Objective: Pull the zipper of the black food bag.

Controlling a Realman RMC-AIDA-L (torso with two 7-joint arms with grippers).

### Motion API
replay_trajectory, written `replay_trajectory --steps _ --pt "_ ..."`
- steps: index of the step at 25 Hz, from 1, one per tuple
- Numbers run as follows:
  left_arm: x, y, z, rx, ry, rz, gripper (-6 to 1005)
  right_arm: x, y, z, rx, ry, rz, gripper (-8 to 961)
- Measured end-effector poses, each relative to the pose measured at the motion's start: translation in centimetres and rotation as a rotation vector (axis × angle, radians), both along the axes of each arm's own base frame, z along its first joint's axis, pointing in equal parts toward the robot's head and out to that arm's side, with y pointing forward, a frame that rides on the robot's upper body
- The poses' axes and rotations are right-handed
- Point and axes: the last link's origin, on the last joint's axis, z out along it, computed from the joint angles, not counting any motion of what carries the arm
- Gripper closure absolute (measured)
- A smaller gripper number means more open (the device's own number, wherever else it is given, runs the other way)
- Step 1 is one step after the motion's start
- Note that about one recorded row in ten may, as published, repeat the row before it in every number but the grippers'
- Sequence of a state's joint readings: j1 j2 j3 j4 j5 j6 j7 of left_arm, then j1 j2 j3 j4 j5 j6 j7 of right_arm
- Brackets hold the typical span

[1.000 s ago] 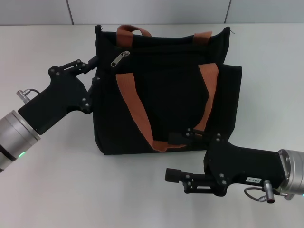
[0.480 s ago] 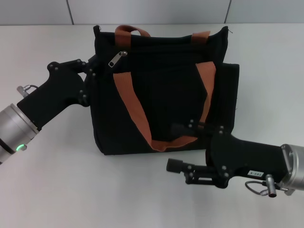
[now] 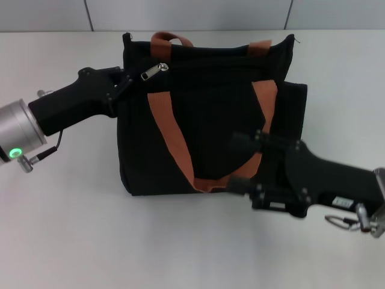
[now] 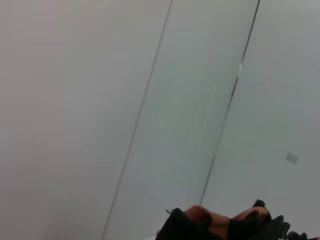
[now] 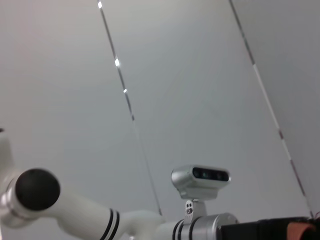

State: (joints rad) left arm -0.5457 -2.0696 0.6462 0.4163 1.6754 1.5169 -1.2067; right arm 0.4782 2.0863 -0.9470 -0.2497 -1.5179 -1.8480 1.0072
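Observation:
The black food bag [image 3: 210,114] lies on the white table with its rust-orange straps [image 3: 165,129] facing up. The zipper [image 3: 154,71], a small silver slider with its pull tab, sits near the bag's top left corner. My left gripper [image 3: 123,82] is at the bag's upper left edge, just left of the zipper. My right gripper [image 3: 240,164] is open at the bag's lower right, one finger [image 3: 249,141] over the fabric and the other at the bottom edge, with the strap's loop between them. The bag's top shows in the left wrist view [image 4: 210,220].
The white table [image 3: 90,229] surrounds the bag, with a grey wall [image 3: 192,15] behind it. The right wrist view shows the robot's left wrist camera [image 5: 201,176], a white arm link and the wall.
My left gripper has moved right and up to the bag's top left corner by the zipper. My right gripper has risen from the table and come over the bag's lower right edge.

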Motion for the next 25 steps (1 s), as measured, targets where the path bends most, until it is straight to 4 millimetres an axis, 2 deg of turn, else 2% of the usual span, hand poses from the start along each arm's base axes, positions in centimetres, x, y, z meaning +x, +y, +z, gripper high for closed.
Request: replay_trajectory --steps 4,8,10,18,21,23,24,25 --pt "0.7 0.1 0.4 -0.045 -0.020 -0.005 981 -0.3 1.0 0.7 0.013 0.037 -0.042 165" --pt "1.3 -0.2 0.9 -0.099 -0.067 -0.009 981 -0.5 3.5 1.8 -0.011 0.057 -0.175 165" --pt "1.4 -0.1 0.9 -0.122 -0.068 0.005 981 -0.9 4.1 1.9 -0.018 0.048 -0.179 165" --pt "1.2 -0.1 1.2 -0.127 -0.068 0.013 980 -1.7 5.4 1.6 -0.008 0.027 -0.184 166" --pt "1.1 -0.1 1.2 -0.118 -0.065 0.020 980 -2.4 6.2 1.8 -0.069 0.043 -0.214 165" --pt "1.2 0.1 1.2 -0.114 -0.061 0.017 981 -3.7 7.6 2.6 -0.209 0.031 -0.264 165" --pt "1.2 0.1 1.2 -0.114 -0.061 0.017 981 -3.7 7.6 2.6 -0.209 0.031 -0.264 165" --pt "1.3 0.4 1.2 -0.109 -0.051 0.019 981 -4.4 8.1 3.0 -0.287 -0.020 -0.283 165"
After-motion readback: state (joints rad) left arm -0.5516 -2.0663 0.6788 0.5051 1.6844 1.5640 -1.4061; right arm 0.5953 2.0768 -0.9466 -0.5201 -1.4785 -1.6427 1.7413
